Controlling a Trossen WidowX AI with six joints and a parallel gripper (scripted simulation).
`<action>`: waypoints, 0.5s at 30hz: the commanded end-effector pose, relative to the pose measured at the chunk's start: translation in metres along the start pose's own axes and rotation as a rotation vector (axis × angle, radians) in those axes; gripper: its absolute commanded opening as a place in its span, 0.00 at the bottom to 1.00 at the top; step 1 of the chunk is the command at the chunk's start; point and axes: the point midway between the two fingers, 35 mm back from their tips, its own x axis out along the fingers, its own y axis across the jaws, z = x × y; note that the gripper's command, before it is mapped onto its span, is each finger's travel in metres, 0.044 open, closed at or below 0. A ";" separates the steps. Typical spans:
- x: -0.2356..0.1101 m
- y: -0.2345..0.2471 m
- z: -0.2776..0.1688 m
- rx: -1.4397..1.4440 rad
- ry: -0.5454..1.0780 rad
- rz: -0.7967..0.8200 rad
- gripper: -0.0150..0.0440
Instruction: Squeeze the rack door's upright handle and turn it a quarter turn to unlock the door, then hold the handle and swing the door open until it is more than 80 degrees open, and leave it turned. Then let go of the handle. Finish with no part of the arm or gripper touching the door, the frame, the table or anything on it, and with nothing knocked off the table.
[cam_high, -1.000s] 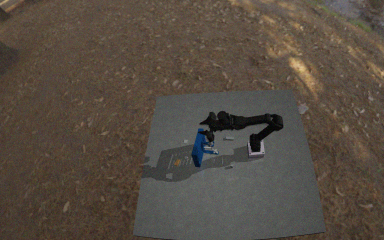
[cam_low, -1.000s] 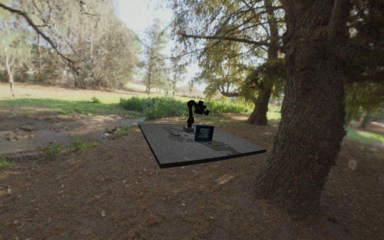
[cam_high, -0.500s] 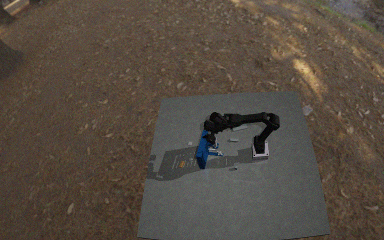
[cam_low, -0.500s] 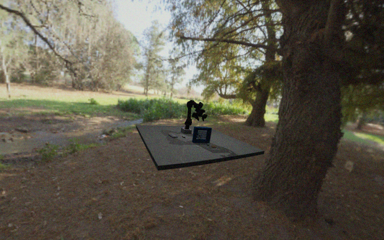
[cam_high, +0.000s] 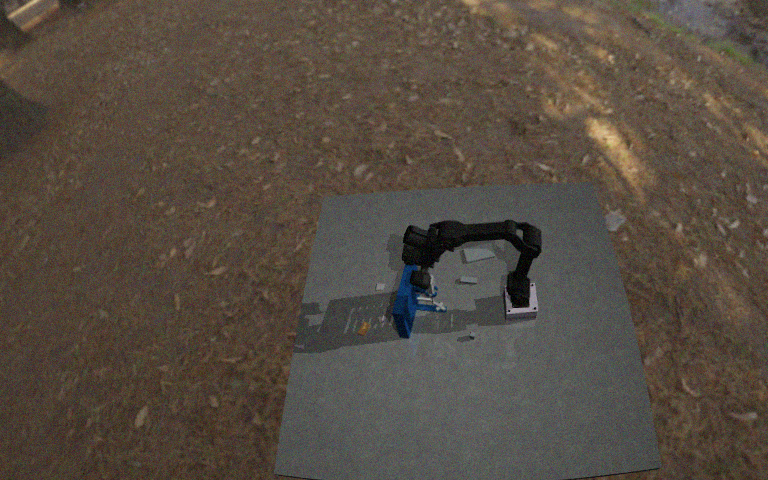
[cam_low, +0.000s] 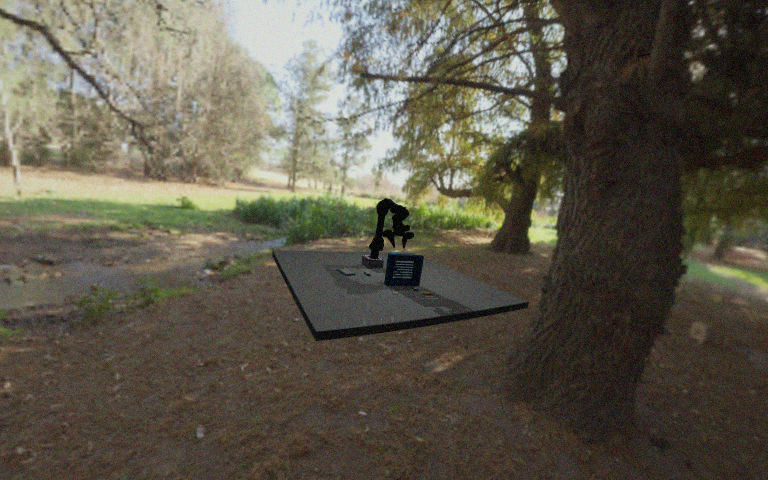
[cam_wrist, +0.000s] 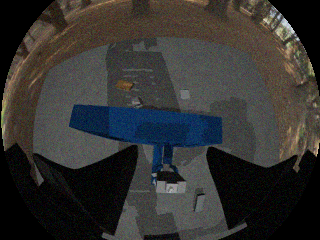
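Observation:
The blue rack with its door (cam_high: 406, 310) (cam_low: 420, 271) (cam_wrist: 145, 125) stands upright on the table (cam_high: 453, 407) (cam_low: 334, 300). The door looks shut against the frame, though the split between them is hard to see. Blue brackets stick out from its robot side. A pale fitting (cam_high: 440, 306) (cam_wrist: 171, 187) at their end looks like the handle; its turn is unclear. My gripper (cam_low: 397, 247) (cam_wrist: 174, 151) points down above the rack. Its fingers are open and apart, with nothing gripped. In the wrist view, the brackets and pale fitting appear between and beyond the fingertips, lower down.
On the robot's side lie a small grey block (cam_high: 467, 280) (cam_wrist: 199, 202), a flat pale plate (cam_high: 478, 254) and a tiny piece (cam_high: 471, 335). Behind the rack lie an orange piece (cam_high: 363, 327) (cam_wrist: 124, 85) and a white tile (cam_high: 380, 286) (cam_wrist: 185, 94).

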 end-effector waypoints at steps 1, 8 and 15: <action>0.003 -0.001 -0.006 0.009 0.097 0.006 0.76; 0.005 -0.004 -0.019 0.024 0.278 0.010 0.76; 0.002 -0.006 -0.032 0.041 0.458 0.016 0.76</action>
